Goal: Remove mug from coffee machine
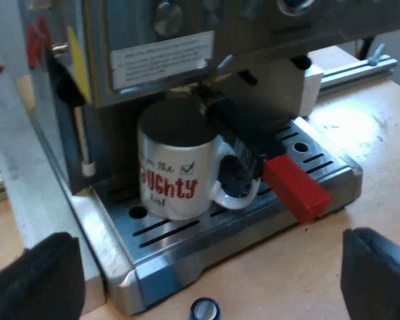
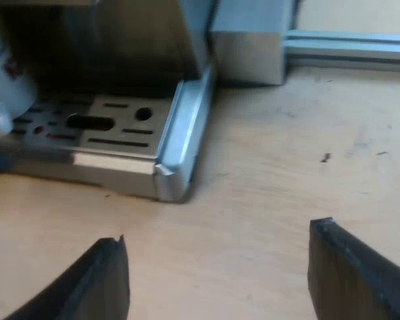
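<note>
Left gripper [image 1: 207, 270]: nearest my lens, fingers spread wide and holding nothing, low over the table [image 1: 380, 167] in front of the espresso machine [image 1: 160, 60].
Mug [image 1: 177, 170]: white with red lettering, upright on the machine's drip tray [image 1: 187, 233], tucked under the machine's front, with its loop handle [image 1: 239, 193] facing outward.
Handling: I judge it to be ceramic, so stiff, glazed and slick, fairly heavy, and likely to chip if knocked. I cannot see whether it holds anything.
Where to grip: I'd close across the body's sides or pinch the loop handle. The body looks to fit my left gripper's spread, though that is a guess.
Holder [image 1: 297, 187]: locked into the machine's front, with its dark handle passing just beside the mug's rim and its red end jutting out past the loop. That leaves little room to lift, so I'd slide the mug out along the tray first.
Right gripper [image 2: 220, 273]: fingers wide apart and empty, over bare table off the tray's corner, well apart from the mug.
</note>
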